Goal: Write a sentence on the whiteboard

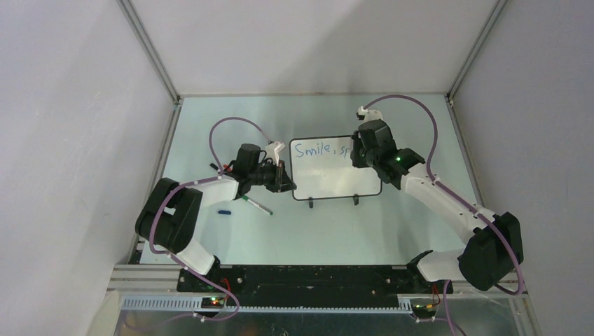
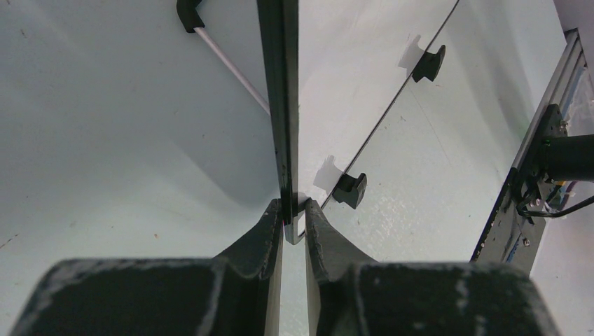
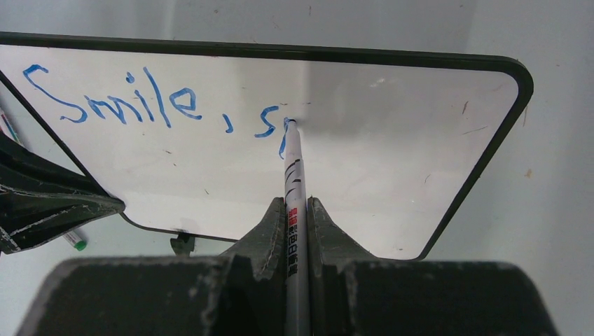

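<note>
Two arms, one small board between them on the pale green table (image 1: 231,238). Far left: left arm (image 1: 182,210), bent inward toward the middle. Just to its right, loose on the table: a small blue cap (image 1: 224,210) and a thin pen (image 1: 258,205) with a green end, near each other, clear of the board. Next, left jaws: nearly pressed together, pinching the black frame of the whiteboard (image 1: 336,178) low on its left edge, one on each face, seen edge-on from the left wrist. Stands at mid-table on two small black feet (image 1: 311,203), writing face toward the arms. Carries the sentence (image 3: 160,105) in blue along the top, reads "Smile, sp", starts near the upper left corner and ends about halfway across. Further right, right jaws: pressed tight on a slim white marker (image 3: 294,182), barrel running straight out between them, tip touching the board at the "p". Far right: right arm (image 1: 448,203), reaching in from the near right corner.
</note>
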`<state>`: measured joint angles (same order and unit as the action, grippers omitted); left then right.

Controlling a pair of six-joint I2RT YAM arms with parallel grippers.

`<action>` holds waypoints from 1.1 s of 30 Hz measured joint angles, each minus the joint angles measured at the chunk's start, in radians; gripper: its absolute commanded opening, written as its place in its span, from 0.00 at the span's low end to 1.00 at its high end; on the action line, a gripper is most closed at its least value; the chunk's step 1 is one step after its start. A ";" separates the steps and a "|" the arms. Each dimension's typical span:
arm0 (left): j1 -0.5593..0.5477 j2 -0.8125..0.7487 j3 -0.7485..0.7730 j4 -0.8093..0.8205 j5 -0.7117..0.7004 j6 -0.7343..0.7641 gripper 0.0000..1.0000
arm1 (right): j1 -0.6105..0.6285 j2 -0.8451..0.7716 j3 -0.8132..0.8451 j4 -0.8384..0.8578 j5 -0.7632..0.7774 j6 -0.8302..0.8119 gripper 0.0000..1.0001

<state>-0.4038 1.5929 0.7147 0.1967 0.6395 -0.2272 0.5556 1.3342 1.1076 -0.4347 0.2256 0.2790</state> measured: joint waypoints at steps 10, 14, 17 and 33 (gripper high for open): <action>-0.002 -0.002 0.000 -0.002 -0.001 0.000 0.16 | -0.002 -0.001 0.000 -0.005 0.003 0.001 0.00; -0.002 -0.003 0.000 -0.005 -0.002 0.000 0.16 | -0.002 -0.003 0.000 -0.011 0.006 0.001 0.00; -0.002 -0.003 0.000 -0.005 -0.002 0.000 0.16 | -0.003 -0.003 0.000 -0.013 0.007 0.001 0.00; -0.002 -0.004 0.000 -0.005 -0.005 0.001 0.16 | -0.003 -0.003 0.000 -0.024 0.006 -0.003 0.00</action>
<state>-0.4057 1.5890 0.7147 0.1917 0.6350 -0.2264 0.5522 1.3312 1.1076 -0.4591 0.2314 0.2756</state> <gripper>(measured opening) 0.167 0.139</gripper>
